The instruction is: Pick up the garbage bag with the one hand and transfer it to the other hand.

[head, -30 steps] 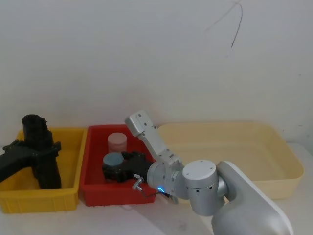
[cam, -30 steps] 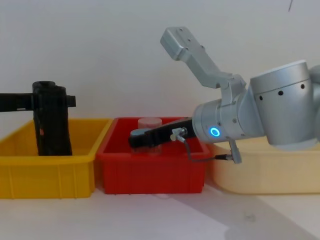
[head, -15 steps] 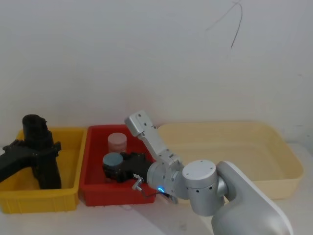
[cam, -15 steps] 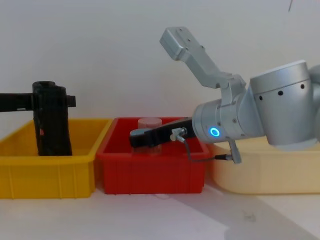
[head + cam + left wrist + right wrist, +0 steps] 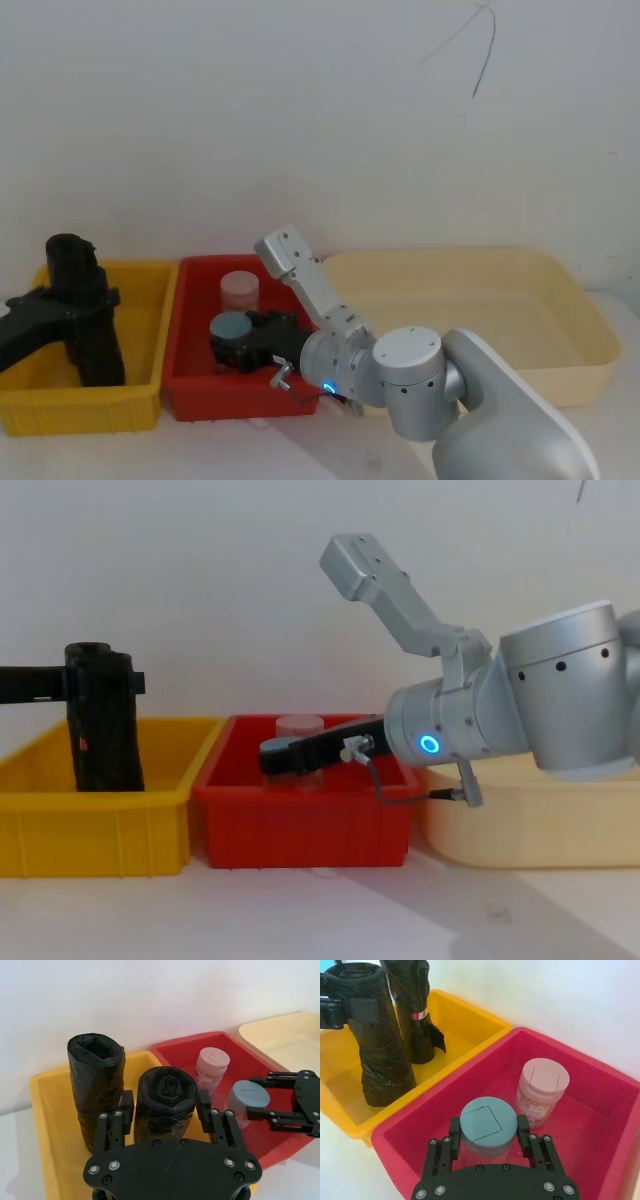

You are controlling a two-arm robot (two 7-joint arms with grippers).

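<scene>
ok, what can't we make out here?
Base of garbage bag: left gripper's body covers it in the left wrist view; yellow bin wall in the chest view.
Contact of left gripper and bag: too close to call, left wrist view.
The second roll merges with the bag in the chest view.
Whether right gripper touches the blue-lidded jar: right wrist view looks from above.

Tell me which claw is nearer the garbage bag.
Left. The left claw straddles the garbage bag in the yellow bin; the right claw is apart, at a jar in the red bin.
</scene>
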